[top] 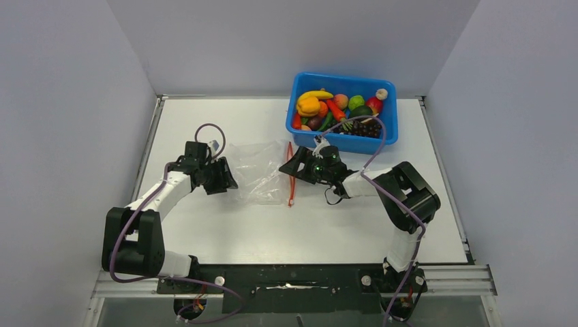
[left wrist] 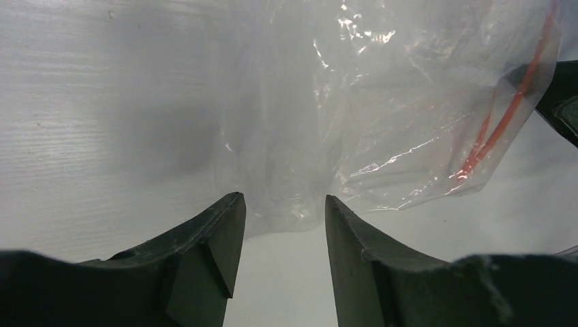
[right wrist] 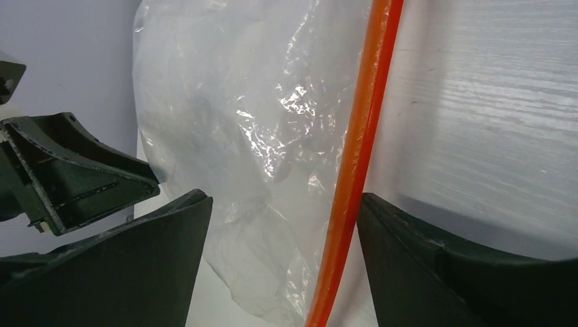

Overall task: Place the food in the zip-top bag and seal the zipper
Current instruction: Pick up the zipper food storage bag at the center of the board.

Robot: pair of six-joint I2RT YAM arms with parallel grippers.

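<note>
The clear zip-top bag (top: 257, 172) lies flat on the table between my two grippers, and nothing shows inside it. Its orange-red zipper (top: 290, 174) runs along the right edge. My left gripper (top: 229, 180) is open at the bag's left edge; in the left wrist view the bag (left wrist: 307, 122) just reaches in between the spread fingertips (left wrist: 221, 225). My right gripper (top: 291, 167) is open and straddles the zipper (right wrist: 360, 143), which passes close to the right finger (right wrist: 409, 238). The food (top: 337, 109) lies in the blue bin.
The blue bin (top: 301, 80) stands at the back right, just behind the right arm. Grey walls enclose the table on three sides. Purple cables loop over both arms.
</note>
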